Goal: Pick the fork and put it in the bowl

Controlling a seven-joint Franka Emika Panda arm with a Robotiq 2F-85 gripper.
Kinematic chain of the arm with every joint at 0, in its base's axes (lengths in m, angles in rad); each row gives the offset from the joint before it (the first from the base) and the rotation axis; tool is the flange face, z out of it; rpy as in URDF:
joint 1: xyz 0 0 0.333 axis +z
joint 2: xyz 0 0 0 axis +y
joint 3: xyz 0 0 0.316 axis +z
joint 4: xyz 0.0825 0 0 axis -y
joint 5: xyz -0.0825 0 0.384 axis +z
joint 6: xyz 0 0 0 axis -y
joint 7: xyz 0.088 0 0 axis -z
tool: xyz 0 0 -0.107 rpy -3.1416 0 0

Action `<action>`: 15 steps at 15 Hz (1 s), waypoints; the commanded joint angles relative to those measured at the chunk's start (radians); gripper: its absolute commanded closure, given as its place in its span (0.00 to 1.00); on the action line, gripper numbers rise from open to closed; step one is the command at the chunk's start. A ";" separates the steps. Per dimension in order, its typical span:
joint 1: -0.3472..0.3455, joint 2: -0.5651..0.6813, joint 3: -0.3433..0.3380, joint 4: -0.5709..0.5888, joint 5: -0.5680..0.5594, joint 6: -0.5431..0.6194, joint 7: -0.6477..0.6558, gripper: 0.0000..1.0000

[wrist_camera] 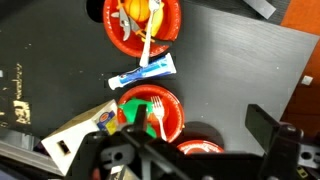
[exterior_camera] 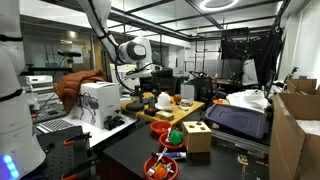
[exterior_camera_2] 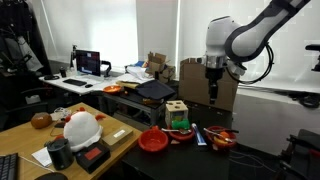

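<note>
The toothpaste tube [wrist_camera: 142,72] is a slim blue-and-white piece lying flat on the dark table, between two red bowls; it shows as a bluish streak in an exterior view [exterior_camera_2: 198,135]. One red bowl [wrist_camera: 172,122] holds a green item and a white plastic fork. Another red bowl [wrist_camera: 118,38] holds orange items and a white utensil. A third red bowl [wrist_camera: 200,148] looks empty. My gripper [wrist_camera: 200,118] is open and empty, high above the bowls [exterior_camera_2: 212,95], touching nothing.
A tan wooden box with holes [exterior_camera_2: 176,110] stands beside the green-filled bowl and also shows in the wrist view [wrist_camera: 85,130]. A wooden side table [exterior_camera_2: 60,135] carries a white helmet-like object and small items. Cardboard boxes [exterior_camera: 295,130] and desks with monitors stand around.
</note>
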 commanded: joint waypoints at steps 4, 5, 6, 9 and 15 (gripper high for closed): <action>0.053 -0.047 -0.036 0.153 -0.009 -0.189 0.173 0.00; 0.055 -0.048 -0.035 0.180 -0.002 -0.214 0.190 0.00; 0.058 -0.048 -0.034 0.211 0.002 -0.248 0.205 0.00; 0.063 -0.050 -0.035 0.287 0.008 -0.328 0.250 0.00; 0.058 -0.060 -0.040 0.379 0.038 -0.441 0.305 0.00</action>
